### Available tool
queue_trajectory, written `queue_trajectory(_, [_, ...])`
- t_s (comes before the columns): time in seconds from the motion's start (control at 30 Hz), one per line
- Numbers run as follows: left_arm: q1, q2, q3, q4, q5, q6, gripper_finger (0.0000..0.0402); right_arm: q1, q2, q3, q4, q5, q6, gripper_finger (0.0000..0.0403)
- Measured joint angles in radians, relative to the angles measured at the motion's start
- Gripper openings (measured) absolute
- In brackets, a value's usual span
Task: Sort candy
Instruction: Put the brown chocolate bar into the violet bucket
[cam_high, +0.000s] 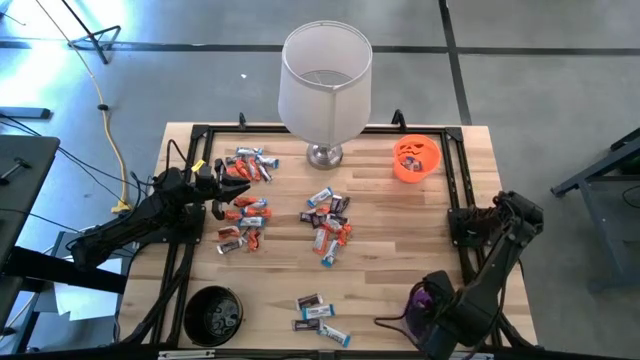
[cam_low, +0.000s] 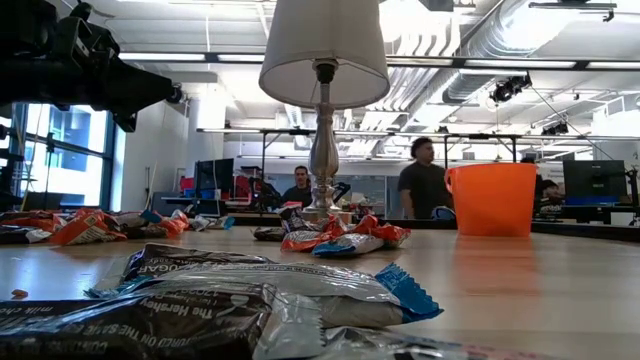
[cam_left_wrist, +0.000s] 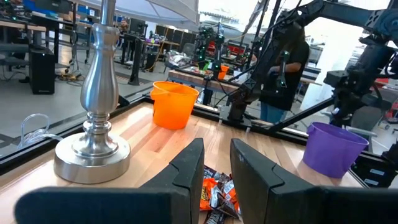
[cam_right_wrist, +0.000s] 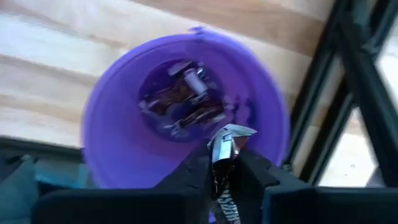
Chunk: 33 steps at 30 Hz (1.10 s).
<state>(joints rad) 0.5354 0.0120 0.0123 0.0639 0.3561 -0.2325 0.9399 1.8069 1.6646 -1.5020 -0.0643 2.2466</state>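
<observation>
One candy bar (cam_right_wrist: 225, 163) sits between right end effector (cam_right_wrist: 225, 177) fingers above purple bowl (cam_right_wrist: 118, 112).

Lighting's pretty even and bright, mostly from ceiling strip lights (cam_low: 180, 57) in the low view. The nearest candy (cam_low: 250, 295) there is sharp enough to read the wrapper print. The purple bowl (cam_right_wrist: 186, 112) is smeared with motion blur.

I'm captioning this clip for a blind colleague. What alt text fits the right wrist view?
The right end effector hangs over a purple bowl, a dark-wrapped candy bar standing between its two fingers. A few more wrapped candies lie in the bottom of the bowl, which sits on a light wooden table beside a black frame.
</observation>
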Motion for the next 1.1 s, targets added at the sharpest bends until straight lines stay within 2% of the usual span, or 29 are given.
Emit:
queue_trajectory(0.2, [0.0,0.0,0.0,0.0,0.0,0.0,0.0064,-0.001,0.0,0.0,0.06,-0.009,-0.031,0.0115])
queue_trajectory(0.3, [0.0,0.0,0.0,0.0,0.0,0.0,0.0065,-0.001,0.0,0.0,0.047,-0.071,-0.075,0.0135])
queue_trajectory(0.4, [0.0,0.0,0.0,0.0,0.0,0.0,0.0064,-0.001,0.0,0.0,0.032,-0.119,-0.11,0.0144])
queue_trajectory(0.5, [0.0,0.0,0.0,0.0,0.0,0.0,0.0065,-0.01,0.0,0.0,-0.019,-0.091,-0.154,0.0145])
queue_trajectory(0.63, [0.0,0.0,0.0,0.0,0.0,0.0,0.0064,-0.051,0.0,0.0,-0.069,-0.034,-0.296,0.0142])
queue_trajectory(0.97, [0.0,0.0,0.0,0.0,0.0,0.0,0.0064,-0.264,0.0,0.0,-0.068,0.279,-0.873,0.014])
queue_trajectory(1.1, [0.0,0.0,0.0,0.0,0.0,0.0,0.0065,-0.393,0.0,0.0,-0.069,0.497,-0.946,0.0139])
